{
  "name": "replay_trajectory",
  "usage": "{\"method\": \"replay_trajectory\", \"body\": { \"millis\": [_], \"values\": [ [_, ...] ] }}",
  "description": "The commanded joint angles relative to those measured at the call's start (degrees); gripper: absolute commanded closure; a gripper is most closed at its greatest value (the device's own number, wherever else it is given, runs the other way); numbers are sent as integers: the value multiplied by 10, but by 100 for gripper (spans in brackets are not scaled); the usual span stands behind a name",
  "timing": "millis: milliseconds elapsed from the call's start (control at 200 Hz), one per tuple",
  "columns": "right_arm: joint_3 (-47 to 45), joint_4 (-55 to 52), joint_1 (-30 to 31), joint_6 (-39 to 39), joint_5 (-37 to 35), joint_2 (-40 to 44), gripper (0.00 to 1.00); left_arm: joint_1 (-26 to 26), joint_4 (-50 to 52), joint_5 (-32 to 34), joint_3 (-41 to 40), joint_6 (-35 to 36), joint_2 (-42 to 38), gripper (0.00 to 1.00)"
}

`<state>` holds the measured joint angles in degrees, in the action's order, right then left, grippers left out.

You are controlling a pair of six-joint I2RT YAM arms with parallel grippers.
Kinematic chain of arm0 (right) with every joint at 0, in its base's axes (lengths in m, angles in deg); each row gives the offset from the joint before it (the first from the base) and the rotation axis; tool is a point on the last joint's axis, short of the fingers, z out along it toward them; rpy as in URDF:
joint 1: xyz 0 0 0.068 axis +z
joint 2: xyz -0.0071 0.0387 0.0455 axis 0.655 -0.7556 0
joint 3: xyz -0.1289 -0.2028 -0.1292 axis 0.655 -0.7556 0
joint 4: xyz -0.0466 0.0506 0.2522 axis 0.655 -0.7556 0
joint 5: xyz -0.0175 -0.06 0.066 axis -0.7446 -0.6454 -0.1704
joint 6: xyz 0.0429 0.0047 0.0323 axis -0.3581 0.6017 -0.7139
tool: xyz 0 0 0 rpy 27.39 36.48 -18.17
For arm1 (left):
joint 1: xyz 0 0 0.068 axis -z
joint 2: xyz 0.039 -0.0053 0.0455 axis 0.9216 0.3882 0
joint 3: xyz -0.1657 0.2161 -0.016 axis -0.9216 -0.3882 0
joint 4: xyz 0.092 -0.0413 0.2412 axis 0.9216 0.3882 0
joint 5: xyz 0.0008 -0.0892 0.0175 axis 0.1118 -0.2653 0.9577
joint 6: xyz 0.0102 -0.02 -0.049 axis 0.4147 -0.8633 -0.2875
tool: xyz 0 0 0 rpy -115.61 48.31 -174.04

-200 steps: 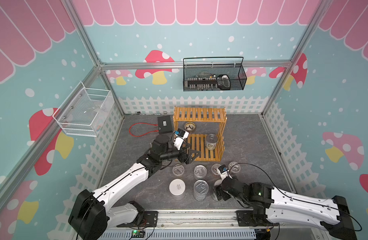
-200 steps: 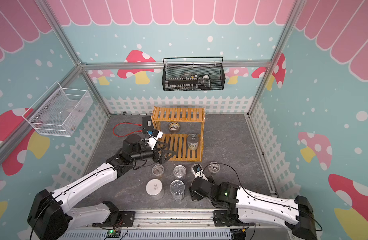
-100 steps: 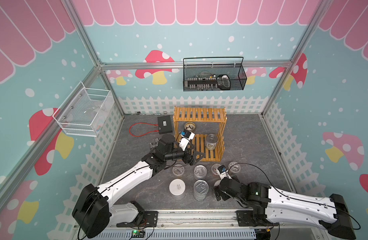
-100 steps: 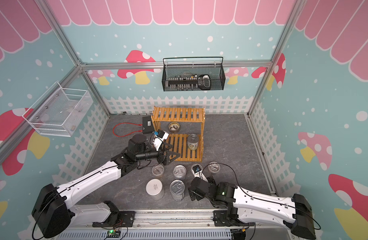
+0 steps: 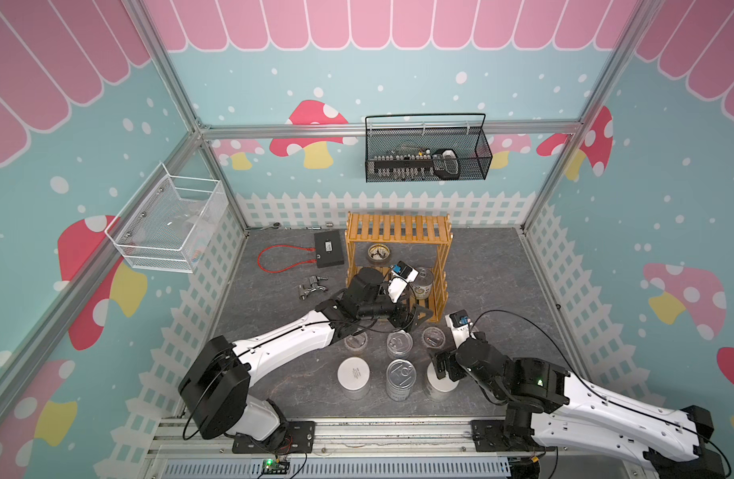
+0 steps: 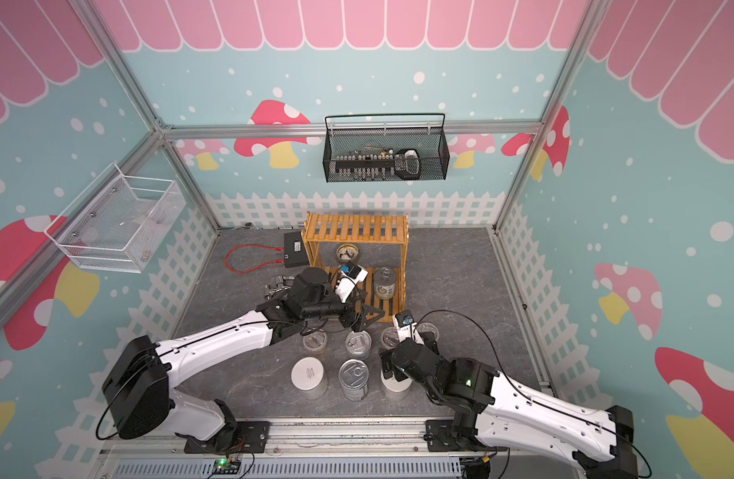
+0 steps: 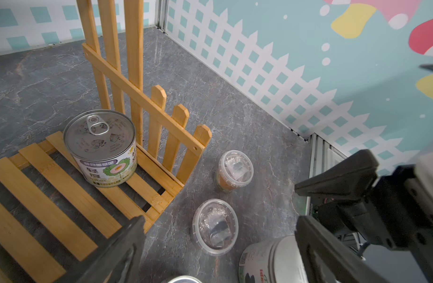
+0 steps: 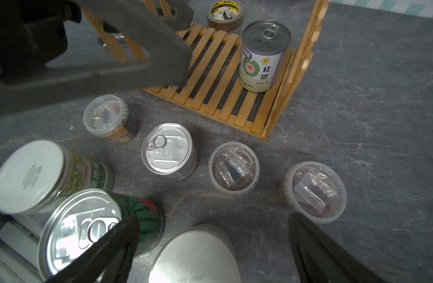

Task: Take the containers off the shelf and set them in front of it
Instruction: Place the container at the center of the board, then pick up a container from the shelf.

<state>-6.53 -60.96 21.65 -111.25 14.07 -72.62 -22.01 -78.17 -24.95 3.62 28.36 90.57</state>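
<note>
The wooden shelf (image 5: pixel 398 232) stands at the back, and one labelled pull-tab tin (image 5: pixel 423 284) (image 7: pixel 100 147) (image 8: pixel 264 56) sits on its lower tier (image 8: pixel 218 80). Several containers stand on the floor in front: clear tubs (image 5: pixel 356 342) (image 5: pixel 433 336), tins (image 5: pixel 398 344) (image 5: pixel 400 379) and a white-lidded can (image 5: pixel 353 377). My left gripper (image 5: pixel 411 317) (image 7: pixel 218 220) hangs open at the lower tier's front edge, holding nothing. My right gripper (image 5: pixel 438 365) (image 8: pixel 210 225) is open just above another white-lidded can (image 5: pixel 442 387) (image 8: pixel 193 254), with its jaws apart from it.
A tape roll (image 5: pixel 378 253) lies under the upper tier. A black box (image 5: pixel 329 254) with a red cable and a metal fitting (image 5: pixel 311 286) lie left of the shelf. A black wire basket (image 5: pixel 427 159) and a white mesh basket (image 5: pixel 170 224) hang on the walls.
My left gripper has swung right along the shelf's front, toward the tin. My right gripper's jaws have spread a little wider over the white-lidded can.
</note>
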Motion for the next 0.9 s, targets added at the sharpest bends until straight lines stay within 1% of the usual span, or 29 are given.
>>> {"method": "replay_trajectory", "body": {
  "millis": [0,50,125,180,280,475,630,816,891],
  "values": [
    [17,27,-68,86,29,10,1,2,6,58,33,28,39,1],
    [19,42,-101,112,61,14,1,1,8,75,46,40,62,1],
    [25,43,-140,130,75,13,1,-2,13,83,66,52,95,1],
    [30,49,-161,141,95,9,1,-4,13,91,81,60,116,1],
    [36,49,-194,148,111,3,1,-11,13,98,105,70,151,1],
    [34,70,-272,173,164,-8,1,-28,14,115,149,91,198,1],
    [30,97,-322,188,199,-24,1,-37,21,108,193,106,245,2],
    [32,134,-385,211,263,-39,1,-42,28,101,223,125,281,3],
    [34,146,-399,217,276,-49,1,-44,38,101,241,132,298,3]
  ]
}}
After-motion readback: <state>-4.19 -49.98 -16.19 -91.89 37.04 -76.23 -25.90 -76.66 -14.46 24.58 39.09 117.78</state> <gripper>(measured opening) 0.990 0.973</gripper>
